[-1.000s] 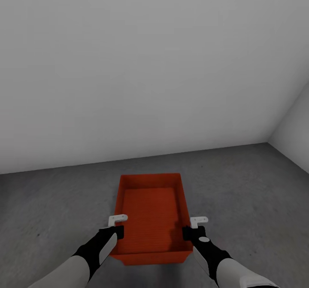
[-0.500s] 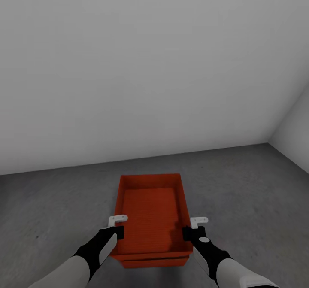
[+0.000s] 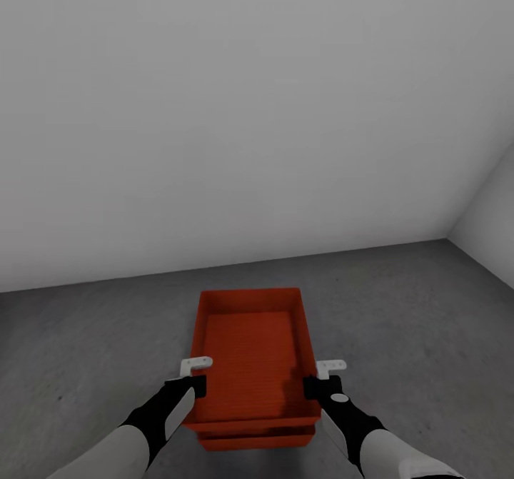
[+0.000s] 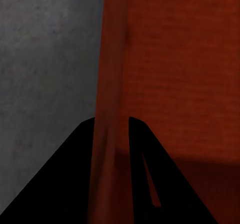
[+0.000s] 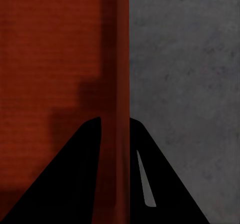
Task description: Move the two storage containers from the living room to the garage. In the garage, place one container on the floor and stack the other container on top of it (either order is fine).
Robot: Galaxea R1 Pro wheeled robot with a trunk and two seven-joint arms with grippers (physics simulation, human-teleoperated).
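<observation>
On the grey floor [image 3: 86, 336] by the white wall [image 3: 214, 108], the lower bin's [image 3: 257, 440] front edge shows beneath the upper bin [image 3: 250, 350], whose side walls the left gripper [image 3: 191, 377] and right gripper [image 3: 320, 379] pinch; floor lies open around.

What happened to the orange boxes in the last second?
The held container moved a little forward with the robot, so the second container beneath it, hidden at first, now peeks out at the near edge. The left gripper and right gripper stayed clamped on the side walls. The floor and wall look the same.
</observation>
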